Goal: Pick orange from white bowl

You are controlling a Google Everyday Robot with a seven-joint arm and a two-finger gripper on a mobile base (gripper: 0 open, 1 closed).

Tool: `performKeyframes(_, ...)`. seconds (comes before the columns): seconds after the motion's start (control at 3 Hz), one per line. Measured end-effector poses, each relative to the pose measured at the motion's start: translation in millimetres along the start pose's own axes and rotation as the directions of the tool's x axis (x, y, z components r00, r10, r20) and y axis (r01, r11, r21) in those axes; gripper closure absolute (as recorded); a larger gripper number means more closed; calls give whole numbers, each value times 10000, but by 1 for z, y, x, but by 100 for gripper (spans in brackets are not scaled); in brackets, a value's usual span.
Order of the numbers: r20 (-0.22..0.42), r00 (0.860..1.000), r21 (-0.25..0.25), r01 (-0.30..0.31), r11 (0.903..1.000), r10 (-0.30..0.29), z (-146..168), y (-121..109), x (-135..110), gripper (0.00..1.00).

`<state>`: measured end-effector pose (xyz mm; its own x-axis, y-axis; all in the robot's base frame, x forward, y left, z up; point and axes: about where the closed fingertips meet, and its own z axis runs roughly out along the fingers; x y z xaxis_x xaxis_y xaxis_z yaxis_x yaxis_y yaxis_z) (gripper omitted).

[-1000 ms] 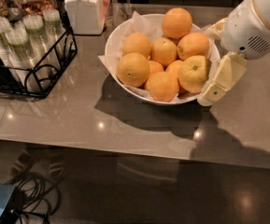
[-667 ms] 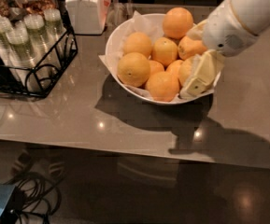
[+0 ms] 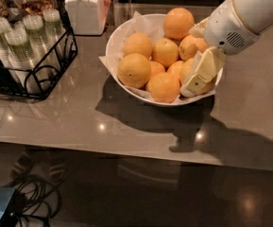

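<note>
The white bowl (image 3: 115, 41), lined with crinkled paper, stands on the grey counter and holds several orange fruits. The orange (image 3: 185, 71), paler and yellowish, lies at the bowl's right side and is mostly covered by my gripper. My gripper (image 3: 198, 74), cream-coloured on a white arm that comes in from the upper right, is open just above the bowl's right half, over that orange and a deeper-orange fruit (image 3: 192, 45) behind it. A large fruit with a dark dimple (image 3: 134, 70) sits at the bowl's front left.
A black wire rack (image 3: 29, 56) with stacked clear cups stands at the left. A square white lidded jar (image 3: 85, 9) stands behind the bowl's left side. The counter's front edge (image 3: 126, 150) runs below the bowl, with cables on the floor at lower left.
My gripper has moved left from outside the bowl's right rim to above the bowl, and now covers the pale orange. The fruits have not visibly shifted.
</note>
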<state>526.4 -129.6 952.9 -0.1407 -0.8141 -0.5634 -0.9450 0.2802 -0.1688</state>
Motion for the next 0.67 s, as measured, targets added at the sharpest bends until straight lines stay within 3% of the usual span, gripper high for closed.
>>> performKeyframes(0.33, 0, 10000, 0, 0, 10000, 0, 0, 0, 0, 0)
performKeyframes(0.67, 0, 10000, 0, 1, 10000, -1, 0, 0, 0, 17)
